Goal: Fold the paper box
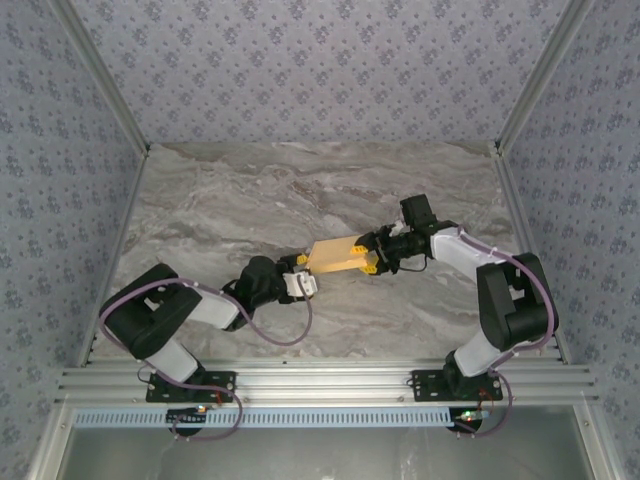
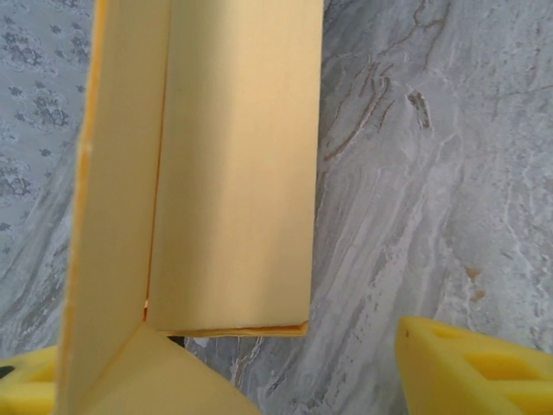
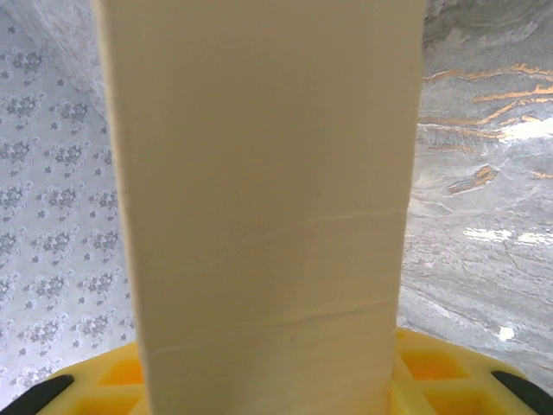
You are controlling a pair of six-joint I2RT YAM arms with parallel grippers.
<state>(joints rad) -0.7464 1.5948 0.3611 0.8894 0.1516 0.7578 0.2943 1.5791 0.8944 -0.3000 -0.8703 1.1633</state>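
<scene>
The paper box (image 1: 335, 256) is a yellow-orange card shape held just above the middle of the marble table. My right gripper (image 1: 368, 258) is shut on its right end. In the right wrist view a broad card panel (image 3: 268, 199) rises between the yellow fingers (image 3: 449, 367). My left gripper (image 1: 303, 283) is at the box's left end. In the left wrist view its jaws stand apart around folded card panels (image 2: 233, 173). A flap lies against the left finger (image 2: 22, 385), and bare table shows between the card and the right finger (image 2: 475, 363).
The marble table (image 1: 230, 200) spreads behind and on both sides of the box. Patterned walls (image 1: 320, 60) close in the back and sides. An aluminium rail (image 1: 320, 385) carrying both arm bases runs along the near edge.
</scene>
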